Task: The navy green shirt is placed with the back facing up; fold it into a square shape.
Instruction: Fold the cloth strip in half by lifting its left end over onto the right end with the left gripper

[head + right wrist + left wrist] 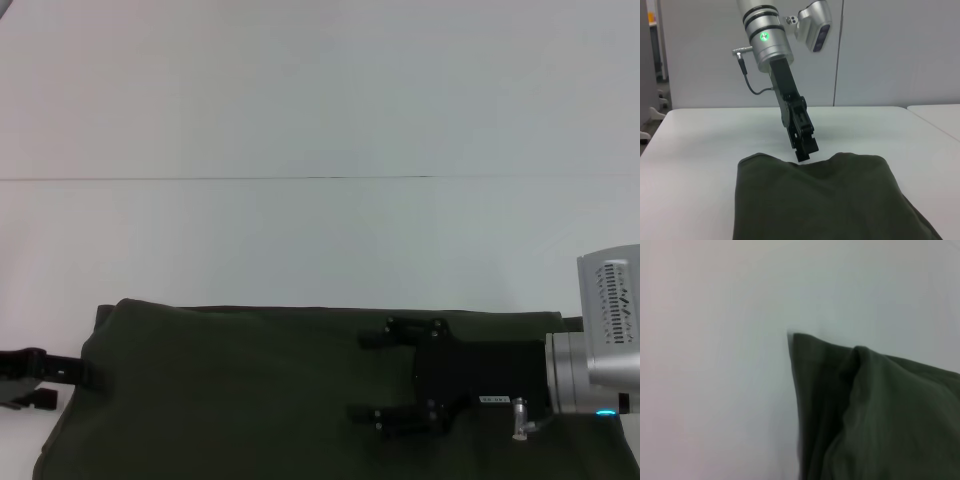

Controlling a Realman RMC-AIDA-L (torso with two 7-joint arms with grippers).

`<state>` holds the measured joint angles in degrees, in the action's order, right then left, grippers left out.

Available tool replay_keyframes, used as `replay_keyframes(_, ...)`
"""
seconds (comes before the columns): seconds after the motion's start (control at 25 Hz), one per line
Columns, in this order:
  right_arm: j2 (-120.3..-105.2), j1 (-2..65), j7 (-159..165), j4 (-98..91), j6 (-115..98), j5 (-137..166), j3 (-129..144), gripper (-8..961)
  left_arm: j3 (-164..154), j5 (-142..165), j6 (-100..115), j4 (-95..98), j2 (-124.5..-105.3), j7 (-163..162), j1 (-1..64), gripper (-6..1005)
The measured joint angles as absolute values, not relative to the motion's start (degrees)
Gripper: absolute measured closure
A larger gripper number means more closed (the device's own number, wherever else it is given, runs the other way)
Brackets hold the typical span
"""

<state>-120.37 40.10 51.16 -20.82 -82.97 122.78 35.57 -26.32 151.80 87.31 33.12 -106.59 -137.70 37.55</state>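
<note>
Dark olive-green cotton shirt (250, 400) lies plain side up along the white table's (300, 240) near edge. Above it hovers the right gripper (372, 375), jaws wide apart, empty. The left gripper (805, 150) touches the shirt's left edge; its jaws are open.

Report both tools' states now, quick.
Left tool: at the navy green shirt's left edge; open.
Right tool: open, above the shirt, holding nothing.

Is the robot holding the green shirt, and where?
The left gripper is open at the navy green shirt's left edge. The right gripper is open above it, holding nothing.
</note>
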Motion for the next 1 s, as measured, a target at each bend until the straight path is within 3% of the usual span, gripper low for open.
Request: replay_keyframes(1.0, -120.32, 40.1, 51.2, -20.7, -82.1, 122.3, 35.6, 74, -30.0, 153.0, 86.3, 34.6, -107.18, -137.5, 37.6, 91)
